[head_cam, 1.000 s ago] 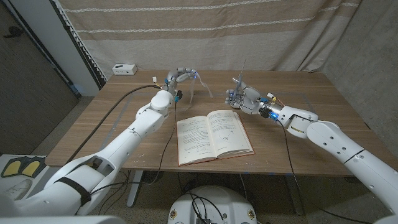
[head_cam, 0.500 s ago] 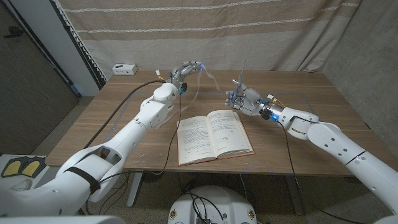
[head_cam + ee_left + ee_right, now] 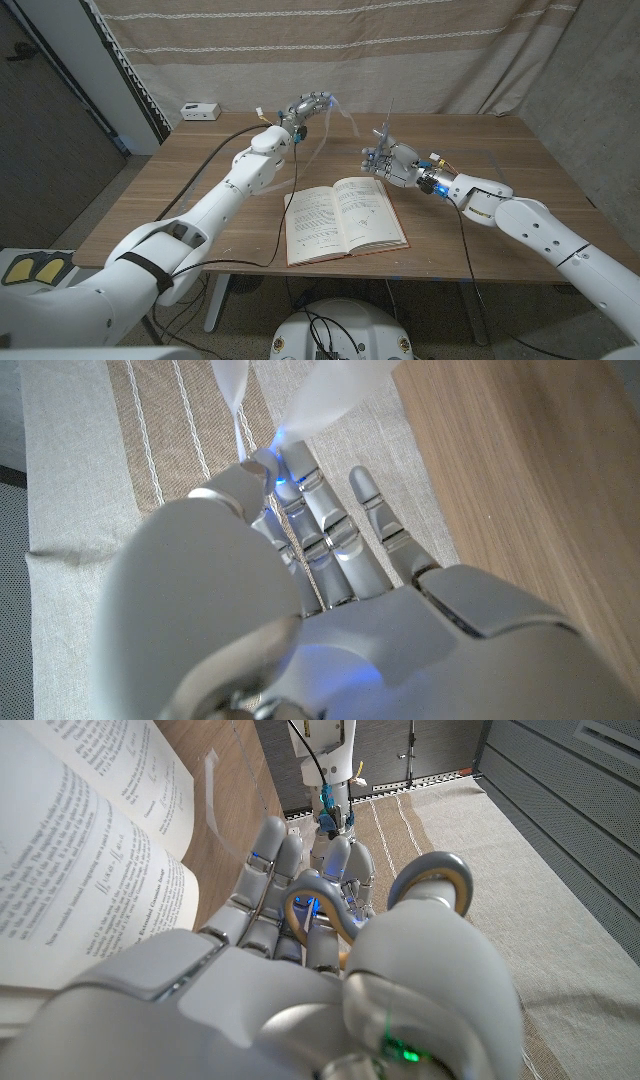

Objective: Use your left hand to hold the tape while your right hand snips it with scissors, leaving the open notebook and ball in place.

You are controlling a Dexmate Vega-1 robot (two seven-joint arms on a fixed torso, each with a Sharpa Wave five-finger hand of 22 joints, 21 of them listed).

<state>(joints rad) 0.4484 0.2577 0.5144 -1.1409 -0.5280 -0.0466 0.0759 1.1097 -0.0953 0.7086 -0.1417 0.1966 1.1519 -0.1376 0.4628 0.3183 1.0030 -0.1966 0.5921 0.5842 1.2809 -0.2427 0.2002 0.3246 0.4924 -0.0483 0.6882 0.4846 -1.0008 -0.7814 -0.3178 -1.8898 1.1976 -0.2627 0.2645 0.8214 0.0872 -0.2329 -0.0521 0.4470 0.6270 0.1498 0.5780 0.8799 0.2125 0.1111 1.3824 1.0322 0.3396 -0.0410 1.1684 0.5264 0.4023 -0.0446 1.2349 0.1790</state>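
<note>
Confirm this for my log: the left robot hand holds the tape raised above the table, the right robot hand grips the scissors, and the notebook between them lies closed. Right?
Not quite. The notebook lies open, pages up, as the head view shows. The rest stands: the left robot hand holds the tape raised, and the right robot hand grips the scissors.

The open notebook [image 3: 70, 830] carries printed lines too small to read.

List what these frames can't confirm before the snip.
- Ball: none made out on the table, head view.
- Scissors blades: too thin in head view; right hand covers them in right wrist view.
- Tape: cut off by the left wrist view's edge above the left hand.
</note>
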